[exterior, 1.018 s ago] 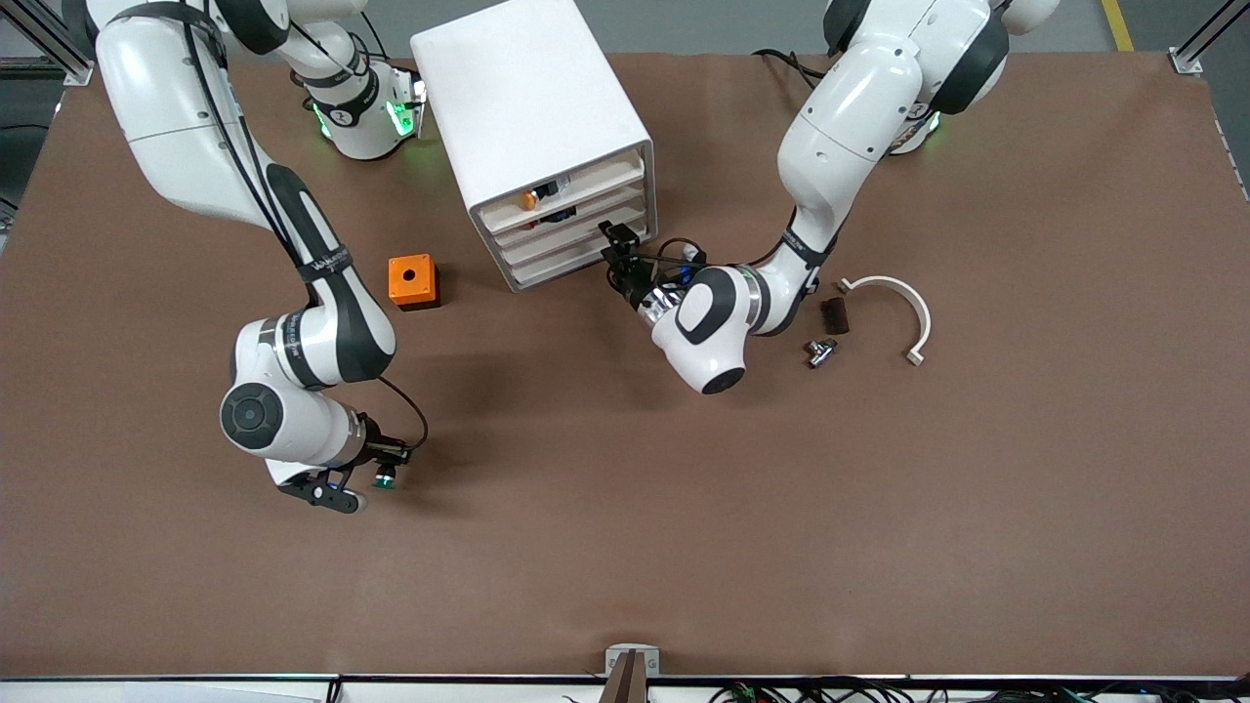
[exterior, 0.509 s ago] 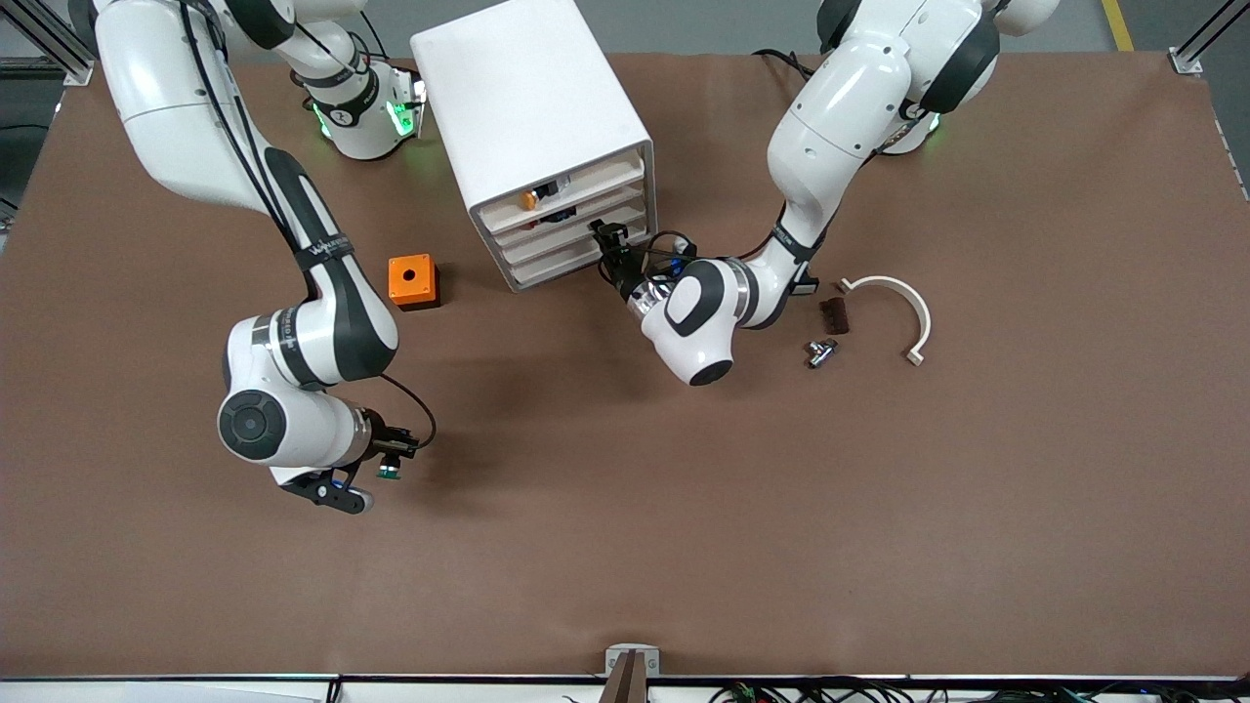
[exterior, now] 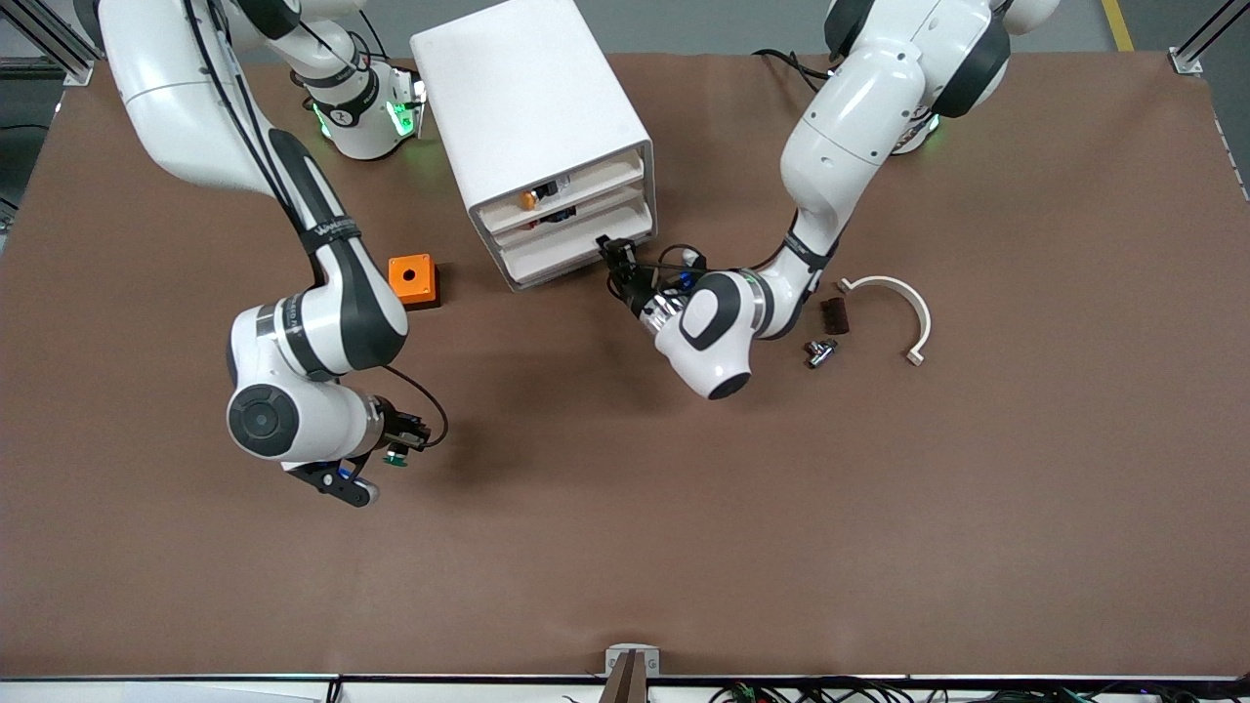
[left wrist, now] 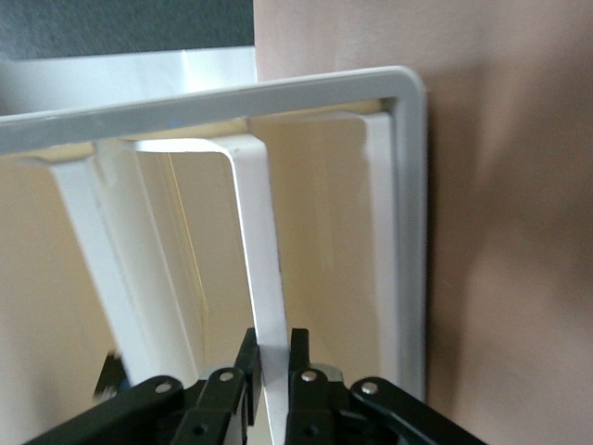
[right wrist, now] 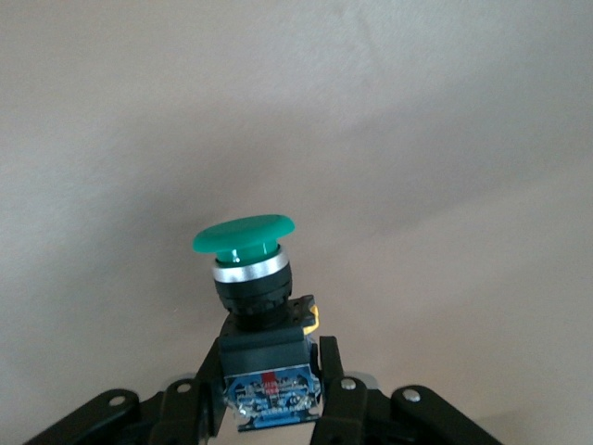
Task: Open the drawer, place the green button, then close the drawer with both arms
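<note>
- White lettering on the black band of the right arm (exterior: 330, 232); too small to read
- Same on the left arm (exterior: 803, 250); nothing else legible

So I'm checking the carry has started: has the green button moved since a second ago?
Yes. The green button, held in the right end effector, has shifted toward the orange box, away from the front camera.

front view: high camera across the brown table (exterior: 625, 547), facing both arm bases, taking in the whole tabletop.
left wrist view: very near the white plastic drawer cabinet (left wrist: 278, 97), looking into its front; the front view shows it too.
right wrist view: close above bare tabletop, shared with the front view.
</note>
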